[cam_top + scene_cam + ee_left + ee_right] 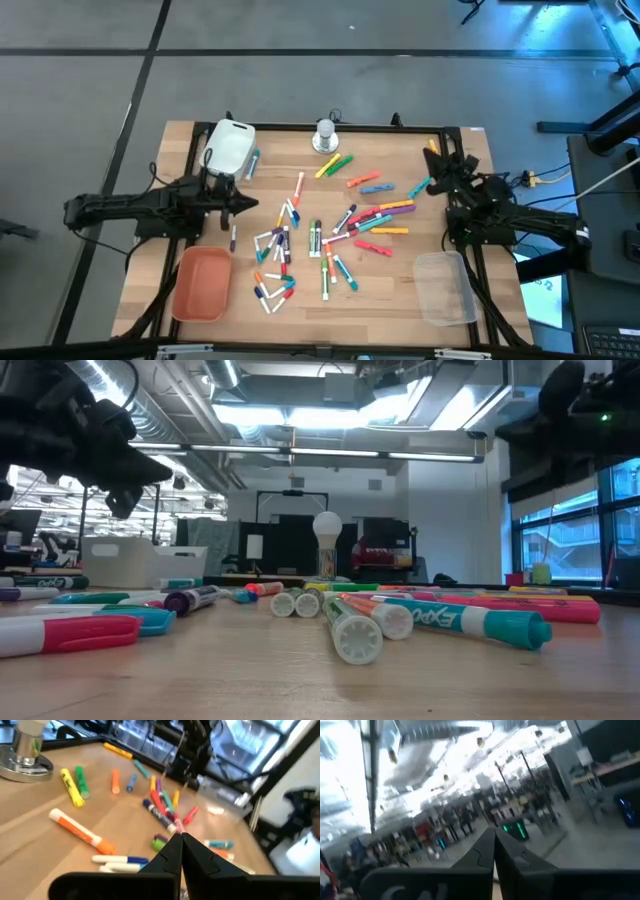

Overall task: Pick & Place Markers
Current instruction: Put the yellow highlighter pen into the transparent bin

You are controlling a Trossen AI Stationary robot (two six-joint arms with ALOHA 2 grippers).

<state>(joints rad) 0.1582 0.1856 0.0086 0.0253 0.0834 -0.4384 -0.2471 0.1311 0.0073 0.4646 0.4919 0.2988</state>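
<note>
Task is barely starting, judging by the layout: the markers (330, 235) are all lying loose across the middle of the worktop (400, 300), none sitting in any tray as far as the high view is showing. The orange tray (203, 284) near the left front corner is looking empty, and so is the clear tray (445, 288) at the right front. The white tray (230, 146) at the back left is showing nothing inside from above, though its interior is hard to read.

Left gripper (248, 205) is hovering just left of the marker pile, jaws pressed together with nothing between them; the left wrist view is showing its tips (181, 840) meeting above scattered markers. Right gripper (432, 185) is moving at the right edge of the pile, jaws together too, holding nothing; its wrist view is pointing up at the room, not the worktop.

So everything is left to do: each marker is needing a pick and a drop.

Hard to make out: which tray is the target; exact marker count where they are overlapping. A lamp-like stand (325, 137) is sitting at the back centre.
</note>
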